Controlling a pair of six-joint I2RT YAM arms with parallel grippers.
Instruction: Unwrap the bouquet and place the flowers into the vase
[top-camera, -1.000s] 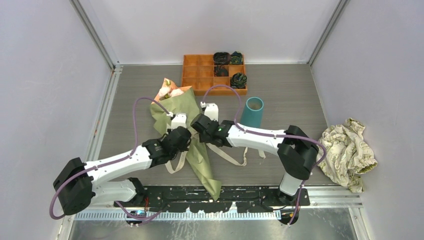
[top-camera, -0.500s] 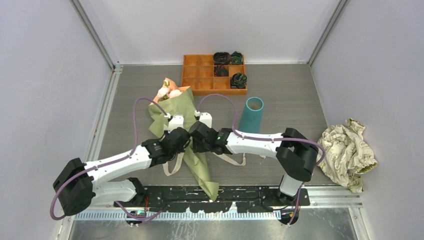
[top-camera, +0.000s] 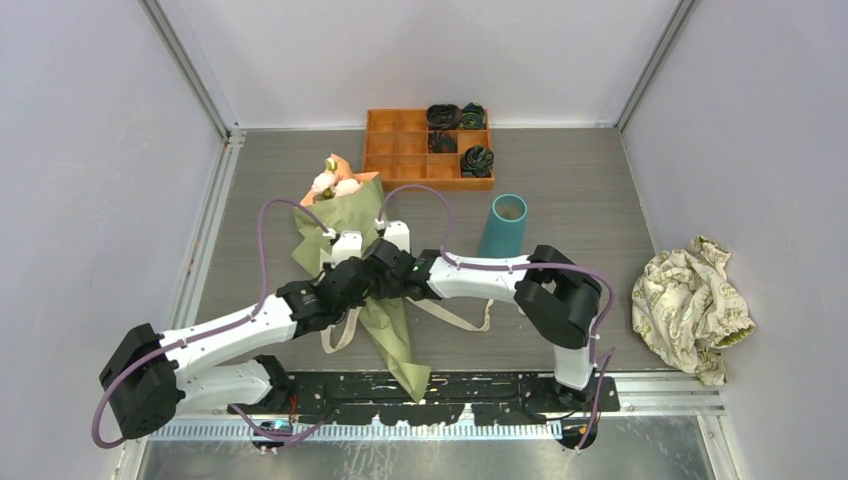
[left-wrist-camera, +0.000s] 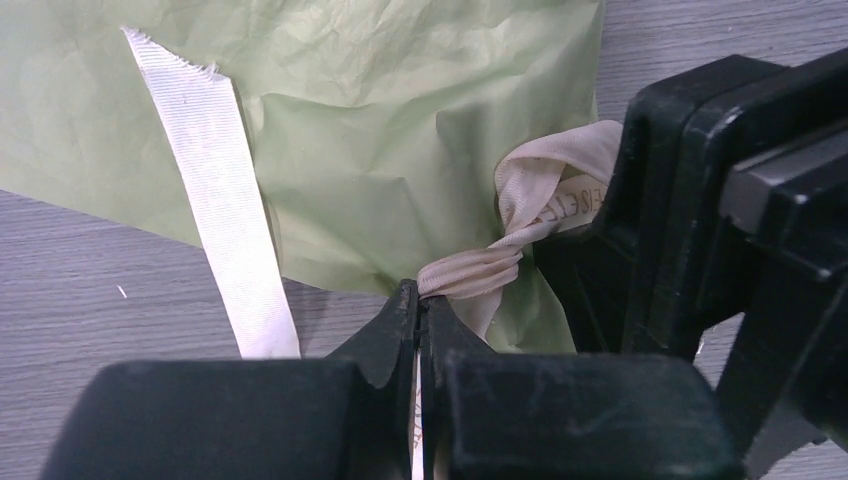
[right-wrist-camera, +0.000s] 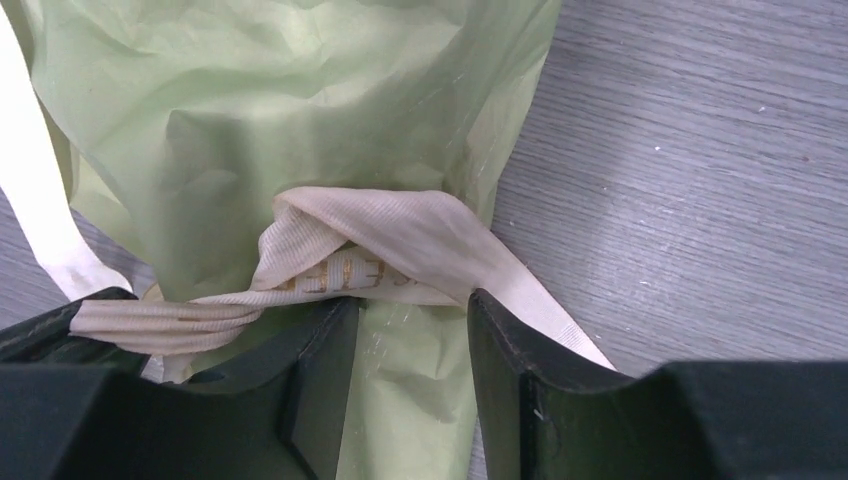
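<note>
Since the earlier frames the right arm has swung left, so the right end effector (top-camera: 388, 268) now sits just beside the left end effector (top-camera: 350, 274) over the middle of the bouquet (top-camera: 372, 222). The bouquet has slid slightly left on the surface (top-camera: 580, 200). It lies with its flowers (top-camera: 335, 181) toward the orange tray (top-camera: 400, 150). The vase (top-camera: 503, 225) stands upright to its right, apart from it. A patterned cloth (top-camera: 690, 305) lies at the far right.

In the left wrist view, the left end effector is pinched tight on a twisted strand of the cream ribbon (left-wrist-camera: 470, 272) against the green paper.

In the right wrist view, the right fingers (right-wrist-camera: 325, 350) stand partly apart with green paper between them. The ribbon loop lies just ahead of their tips, and nothing is clamped.
</note>
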